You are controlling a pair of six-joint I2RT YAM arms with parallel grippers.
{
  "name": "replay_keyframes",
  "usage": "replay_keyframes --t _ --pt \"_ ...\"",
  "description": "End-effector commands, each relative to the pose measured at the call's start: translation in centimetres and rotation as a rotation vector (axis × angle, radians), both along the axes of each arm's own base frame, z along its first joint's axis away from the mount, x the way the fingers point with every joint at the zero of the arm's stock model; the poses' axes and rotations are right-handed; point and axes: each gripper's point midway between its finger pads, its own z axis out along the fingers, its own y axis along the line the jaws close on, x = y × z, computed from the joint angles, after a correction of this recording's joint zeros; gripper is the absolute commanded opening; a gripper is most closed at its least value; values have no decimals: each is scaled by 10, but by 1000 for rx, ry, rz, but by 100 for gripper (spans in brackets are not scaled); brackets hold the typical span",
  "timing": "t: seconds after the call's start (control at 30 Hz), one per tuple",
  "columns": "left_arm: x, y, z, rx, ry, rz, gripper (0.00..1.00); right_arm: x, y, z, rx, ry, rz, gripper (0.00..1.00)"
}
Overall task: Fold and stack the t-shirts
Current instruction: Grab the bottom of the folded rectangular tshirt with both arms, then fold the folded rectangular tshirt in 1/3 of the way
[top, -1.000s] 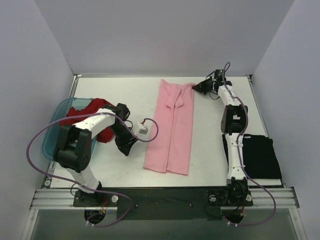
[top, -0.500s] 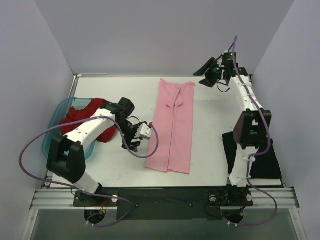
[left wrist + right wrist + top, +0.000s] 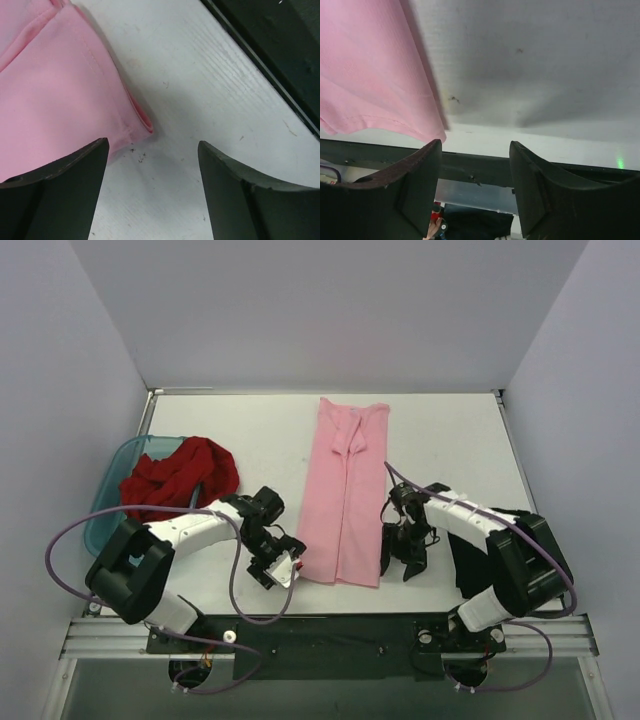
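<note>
Corners at five and seven o'clock on the light pink cloth t-shirt (image 3: 345,490) want pinching evenly, I reckon; left gripper (image 3: 283,570) gapes wide, right gripper (image 3: 402,558) half-open, both empty.

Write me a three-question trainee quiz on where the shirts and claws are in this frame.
1. True or false: the pink shirt lies inside the bin.
2. Pick one. The red shirt is: A) heaped in the bin, B) spread flat mid-table, C) held in a claw.
3. Fill in: the left claw and right claw, each at a near corner of the pink shirt, are both ____ with nothing between the jaws.

Key: 1 false; 2 A; 3 open.
</note>
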Motion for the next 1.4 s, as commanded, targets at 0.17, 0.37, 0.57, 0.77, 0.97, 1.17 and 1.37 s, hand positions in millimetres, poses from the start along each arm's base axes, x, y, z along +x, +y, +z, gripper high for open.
replay_keyframes --t 0.17,0.37,0.57,0.77,0.97,1.17,1.37 --pt "12 -14 -14 -43 -151 35 66 2 23 -4 60 -64 -63 52" --pt "9 -23 -19 -45 -191 36 54 -17 35 -23 78 56 -39 43" --pt "-13 -20 -17 -2 -172 -9 0 -41 41 -11 150 98 7 0" --pt "-52 -25 39 24 120 131 0 -69 27 26 167 126 42 0" --pt "-10 -35 76 -15 215 378 0 -35 35 66 253 51 29 0" --pt "69 -55 105 -114 243 663 0 50 30 80 256 -61 -8 0" --pt "148 -69 120 -124 237 783 0 117 32 81 288 -79 -50 0"
